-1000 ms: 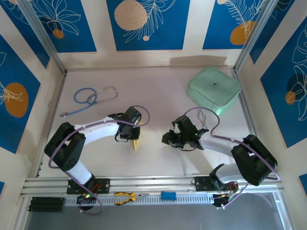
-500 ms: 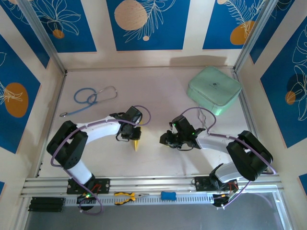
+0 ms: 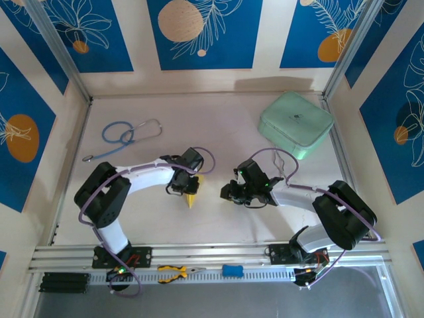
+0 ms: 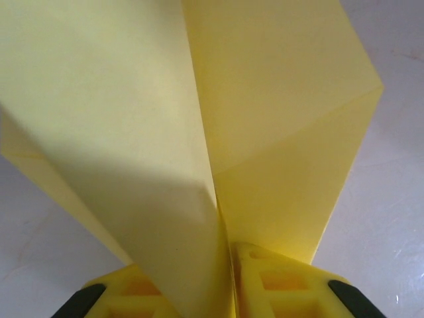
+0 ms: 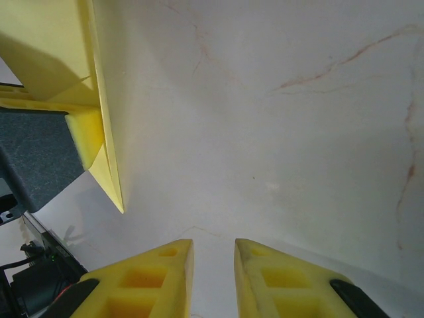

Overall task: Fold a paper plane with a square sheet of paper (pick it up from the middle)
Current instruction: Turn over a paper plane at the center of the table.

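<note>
The pale-yellow paper plane (image 3: 192, 197) rests at mid-table under my left gripper (image 3: 187, 188), its tip to the front. From the left wrist, the plane (image 4: 278, 119) rises between the yellow fingers of the left gripper (image 4: 222, 257), its centre fold lying against the right finger (image 4: 278, 281). A paper flap hides the other finger's inner edge, so whether the jaws press on it I cannot tell. My right gripper (image 3: 229, 192) sits just right of the plane, apart from it. In the right wrist view, the right gripper (image 5: 213, 250) is open over bare table, with the plane (image 5: 99, 99) at upper left.
A mint-green rounded case (image 3: 296, 124) lies at the back right. At the back left there is a blue stethoscope (image 3: 122, 136). Yellow-handled pliers (image 3: 173, 272) and a small blue item (image 3: 231, 269) rest on the front rail. Walls close in the table on three sides.
My left gripper has shifted a little to the right with the plane. The right gripper moved slightly left toward it, then stopped.
</note>
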Controlling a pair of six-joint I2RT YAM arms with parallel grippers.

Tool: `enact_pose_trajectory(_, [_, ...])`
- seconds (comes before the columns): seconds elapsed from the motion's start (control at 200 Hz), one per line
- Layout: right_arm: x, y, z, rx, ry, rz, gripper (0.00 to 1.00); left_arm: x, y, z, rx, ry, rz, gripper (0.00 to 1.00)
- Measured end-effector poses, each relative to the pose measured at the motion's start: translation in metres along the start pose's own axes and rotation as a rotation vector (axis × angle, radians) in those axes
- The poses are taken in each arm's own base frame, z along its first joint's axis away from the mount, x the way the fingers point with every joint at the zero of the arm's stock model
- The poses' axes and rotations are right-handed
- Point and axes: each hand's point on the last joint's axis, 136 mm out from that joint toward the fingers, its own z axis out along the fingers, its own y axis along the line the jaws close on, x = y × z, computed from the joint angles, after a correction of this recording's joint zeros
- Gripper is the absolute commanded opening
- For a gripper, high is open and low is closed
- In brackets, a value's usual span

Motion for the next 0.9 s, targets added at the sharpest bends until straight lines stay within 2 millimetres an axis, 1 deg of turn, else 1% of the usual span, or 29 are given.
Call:
enact_pose_trajectory(0.14, [0.000,0.000,0.000,0.001,0.000,0.001,0.24,-0.002,-0.004,0.002,-0.027,0.000,0.023,0.27])
enact_pose_trajectory(0.275, [-0.001,0.002,-0.002,-0.005,-0.005,-0.003,0.24,-0.004,-0.006,0.004,-0.063,0.002,0.038,0.33])
enact_pose_trajectory(0.32, [-0.001,0.004,-0.004,-0.011,-0.010,-0.006,0.25,-0.004,-0.006,0.005,-0.076,0.002,0.046,0.35])
enact_pose_trajectory(0.38, [-0.003,0.007,-0.007,-0.023,-0.021,-0.011,0.25,-0.004,-0.007,0.005,-0.087,0.000,0.046,0.36])
enact_pose_trajectory(0.45, [-0.005,0.010,-0.012,-0.036,-0.035,-0.016,0.25,-0.005,-0.007,0.006,-0.096,-0.003,0.049,0.41])
enact_pose_trajectory(0.59, [-0.005,0.007,-0.020,-0.040,-0.060,-0.016,0.25,-0.008,-0.008,0.006,-0.099,-0.012,0.023,0.48])
enact_pose_trajectory(0.68, [-0.006,0.004,-0.025,-0.039,-0.073,-0.013,0.25,-0.008,-0.008,0.007,-0.098,-0.014,-0.002,0.50])
enact_pose_trajectory(0.9, [-0.005,-0.002,-0.032,-0.035,-0.086,-0.016,0.26,-0.008,-0.010,0.007,-0.106,-0.029,-0.066,0.51])
